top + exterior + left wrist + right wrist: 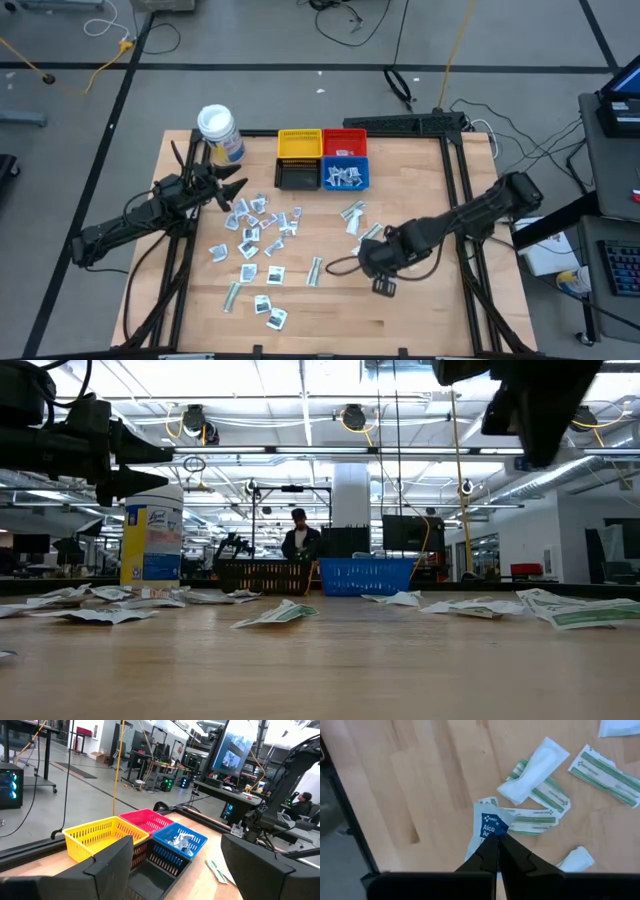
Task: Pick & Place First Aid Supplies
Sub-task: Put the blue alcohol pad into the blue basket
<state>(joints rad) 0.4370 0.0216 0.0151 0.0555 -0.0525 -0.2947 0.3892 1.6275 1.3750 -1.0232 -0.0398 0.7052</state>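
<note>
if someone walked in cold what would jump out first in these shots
The scatter of small white packets across the middle of the wooden table, in front of four bright bins at its far edge. Next, the right gripper, shut on a blue-marked packet, and the left gripper, open beside the white-lidded jar.

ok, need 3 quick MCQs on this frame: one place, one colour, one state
1. Where is the white-lidded jar?
A. beside the yellow bin
B. inside the blue bin
C. at the table's near edge

2. Which bin sits next to the yellow one in the back row?
A. green
B. red
C. white

3. The right gripper is:
A. wide open
B. shut on a blue-marked packet
C. out of view

Key: 1 A, the jar stands just left of the yellow bin; 2 B, the red bin adjoins it; 3 B, the fingers pinch the packet's edge.
</note>
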